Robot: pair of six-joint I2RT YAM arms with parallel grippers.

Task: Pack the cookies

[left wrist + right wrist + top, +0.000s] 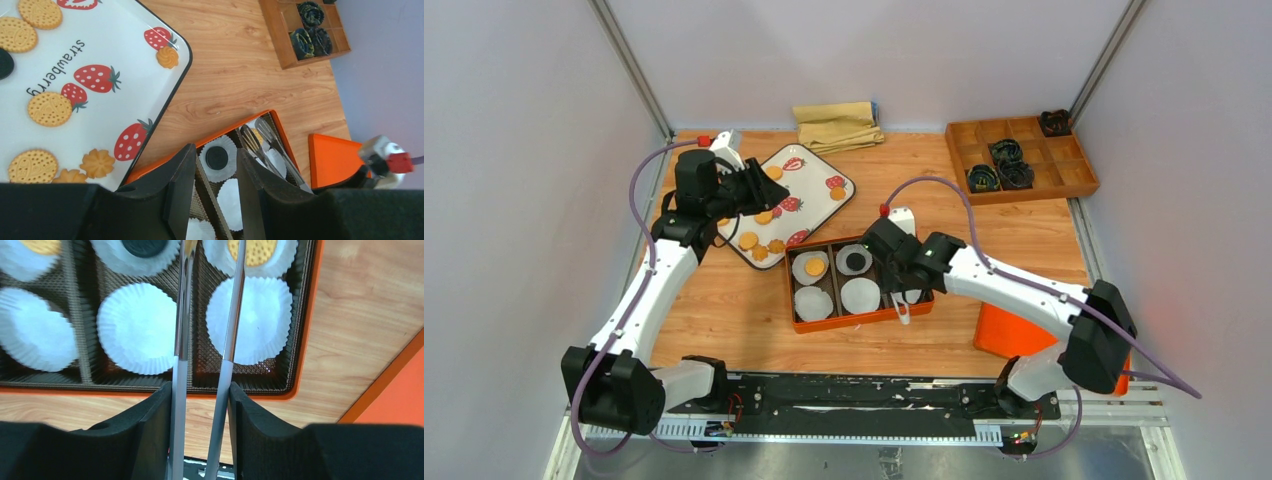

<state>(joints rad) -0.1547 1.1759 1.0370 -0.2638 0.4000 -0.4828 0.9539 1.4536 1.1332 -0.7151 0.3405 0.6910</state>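
Inside the orange six-cell box (842, 322), three pleated paper cups (110, 257) held small round cookies (217, 158), more waiting on the strawberry-print plate (135, 70), while the right gripper (200, 400) clamped steel tongs (181, 315) and the left gripper (216, 150) gaped empty.

Left claw (215, 149), lower centre: jaws apart, nothing between them. Upper left: strawberry-printed tray (125, 45) on the wooden desk (235, 75), bearing golden cookies (49, 108), one black at the frame's left edge. Beyond the fingertips: orange box (220, 135), a black cookie (216, 157) in a paper cup (225, 172), metal tongs (255, 142) above another.
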